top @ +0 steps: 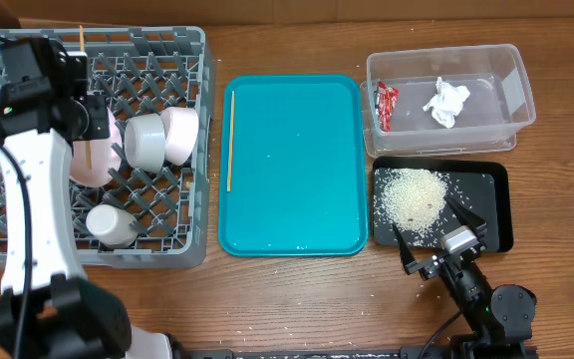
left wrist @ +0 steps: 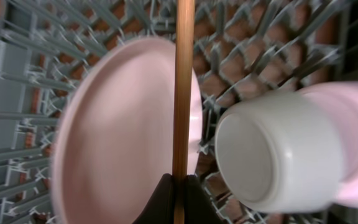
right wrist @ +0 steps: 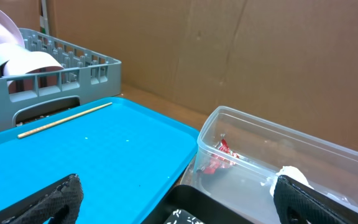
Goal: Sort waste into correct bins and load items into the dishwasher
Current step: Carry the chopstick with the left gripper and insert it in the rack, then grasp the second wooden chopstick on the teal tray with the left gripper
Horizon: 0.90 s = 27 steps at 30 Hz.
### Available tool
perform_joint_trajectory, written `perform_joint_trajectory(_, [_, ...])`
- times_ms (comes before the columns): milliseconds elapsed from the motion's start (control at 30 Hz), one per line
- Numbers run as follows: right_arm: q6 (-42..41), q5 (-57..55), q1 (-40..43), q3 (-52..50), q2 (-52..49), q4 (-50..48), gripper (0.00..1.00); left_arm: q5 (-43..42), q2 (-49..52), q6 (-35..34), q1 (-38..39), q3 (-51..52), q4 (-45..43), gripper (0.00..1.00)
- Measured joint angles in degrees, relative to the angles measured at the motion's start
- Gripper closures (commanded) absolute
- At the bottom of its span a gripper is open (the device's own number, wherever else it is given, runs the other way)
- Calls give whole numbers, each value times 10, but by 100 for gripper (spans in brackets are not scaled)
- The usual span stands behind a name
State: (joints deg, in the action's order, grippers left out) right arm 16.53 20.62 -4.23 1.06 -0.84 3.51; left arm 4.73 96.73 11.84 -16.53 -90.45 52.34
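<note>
Left tool [left wrist: 179, 186] clamped on one chopstick [left wrist: 183, 87] over the dish rack [top: 202, 110] at left, crossing the plate [left wrist: 117, 143]. Right tool [top: 434, 231] spread open, empty, by black tray [top: 496, 199]. Risk: the thin stick swivels in the pinch, or falls through the rack lattice on release.

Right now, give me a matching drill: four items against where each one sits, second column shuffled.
Items:
1. red wrapper
2. rice grains
3. loose chopstick
4. plate

Places:
A. teal tray
B. clear tub
C. grey rack
D. black tray

Pairs: 1-B, 2-D, 3-A, 4-C.
</note>
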Motion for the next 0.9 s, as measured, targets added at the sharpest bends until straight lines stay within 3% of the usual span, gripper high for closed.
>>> perform_joint_trajectory(100, [0,0,0,0,0,0,0,18,49,4,0,0,4,94])
perform_joint_trajectory(167, [0,0,0,0,0,0,0,28,70,6,0,3,8,71])
perform_joint_trajectory(200, [0,0,0,0,0,0,0,31,74,5,0,3,9,26])
perform_joint_trajectory(233, [0,0,0,0,0,0,0,34,75,4,0,3,10,16])
perform_joint_trajectory(300, [0,0,0,0,0,0,0,37,73,3,0,-3,22,15])
perform_joint_trajectory(400, [0,0,0,0,0,0,0,36,69,0,5,-33,69,0])
perform_joint_trajectory(600, [0,0,0,0,0,0,0,-46,12,-19,60,-117,144,0])
perform_joint_trajectory(667, [0,0,0,0,0,0,0,-116,-16,-26,85,-128,150,23])
perform_joint_trajectory(733, [0,0,0,0,0,0,0,-183,-33,-30,110,-134,156,37])
perform_joint_trajectory(800, [0,0,0,0,0,0,0,-228,-37,-38,146,-134,167,39])
perform_joint_trajectory(900, [0,0,0,0,0,0,0,-220,-21,-63,200,-121,167,37])
